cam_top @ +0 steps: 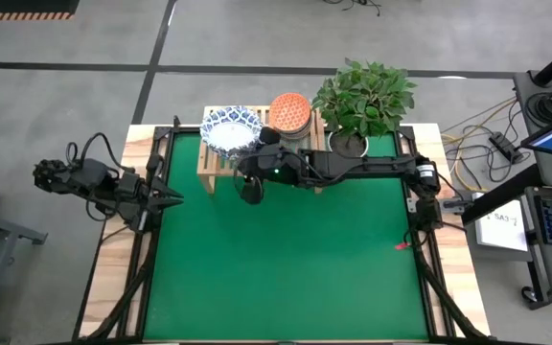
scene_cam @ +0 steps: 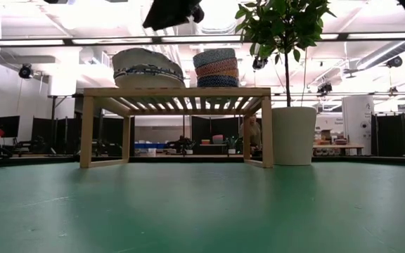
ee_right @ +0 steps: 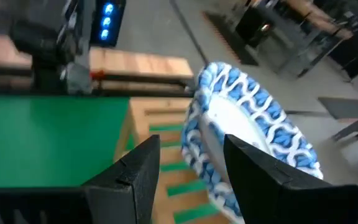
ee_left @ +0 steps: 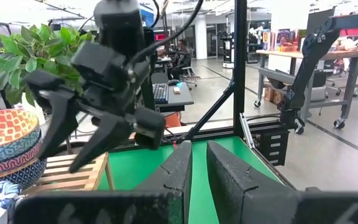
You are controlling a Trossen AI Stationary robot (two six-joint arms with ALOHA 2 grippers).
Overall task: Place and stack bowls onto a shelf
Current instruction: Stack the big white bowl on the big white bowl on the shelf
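Note:
On the left end of the light-wood shelf (cam_top: 209, 165) rests a stack of wide white bowls with blue patterned rims (cam_top: 230, 129), the top one lying a little askew (scene_cam: 146, 69). Beside it stands a stack of smaller coloured bowls (cam_top: 290, 113), the orange one on top. My right gripper (ee_right: 191, 174) hangs open above the shelf's near edge. Its fingers stand on either side of the white bowls' rim (ee_right: 247, 118) and are closing on it. My left gripper (cam_top: 172, 199) waits shut at the table's left edge, pointing level.
A leafy plant in a white pot (scene_cam: 294, 133) stands on the table just right of the shelf (scene_cam: 174, 93). The green mat (cam_top: 286, 259) stretches from the shelf to the near edge. Black frame rails run along both sides of the table.

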